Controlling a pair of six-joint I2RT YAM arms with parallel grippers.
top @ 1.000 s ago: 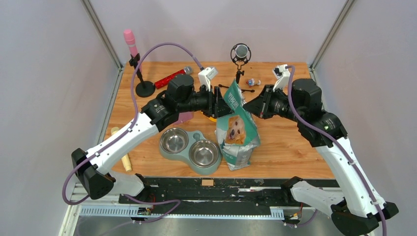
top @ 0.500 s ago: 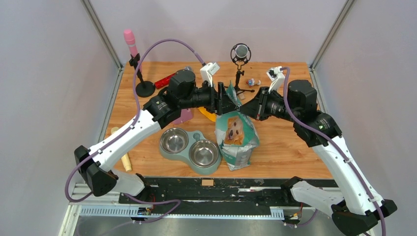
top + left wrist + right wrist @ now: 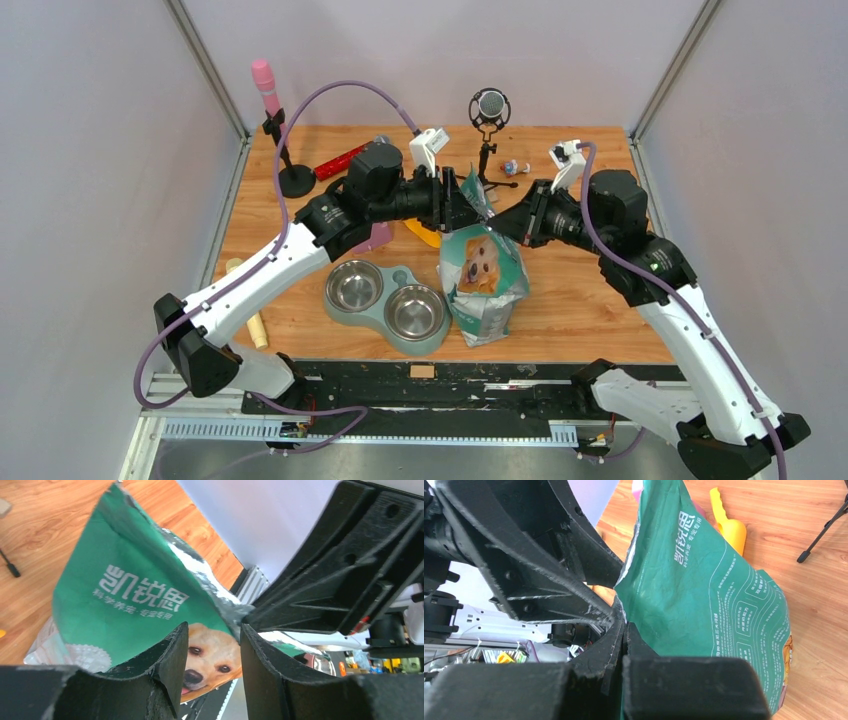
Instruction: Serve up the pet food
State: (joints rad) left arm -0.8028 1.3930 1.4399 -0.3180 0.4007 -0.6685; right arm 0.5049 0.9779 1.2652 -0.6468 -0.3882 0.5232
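Note:
A teal-and-silver bag point(image 3: 483, 275) picturing a golden dog stands upright at the table's middle. The pet food itself is hidden inside it. My right gripper point(image 3: 503, 222) is shut on the bag's top edge, its fingertips point(image 3: 625, 625) pinching the green foil point(image 3: 704, 595). My left gripper point(image 3: 468, 203) faces it from the other side, open. In the left wrist view the gap between my left gripper's tips point(image 3: 212, 635) shows the bag's dog picture point(image 3: 212, 652), and the silver torn edge point(image 3: 220, 597) lies just past them. A teal double bowl point(image 3: 402, 273) sits left of the bag, both steel cups empty.
A yellow scoop point(image 3: 425, 232) lies behind the bag, also in the right wrist view point(image 3: 729, 527). A pink microphone on a stand point(image 3: 265, 80), a red microphone point(image 3: 345, 160) and a black tripod microphone point(image 3: 489, 105) stand at the back. A wooden stick point(image 3: 250, 310) lies far left.
The left gripper has hardly moved from the bag's top. The right gripper has shifted slightly left with the top edge in it, and the bag's top now stands straighter.

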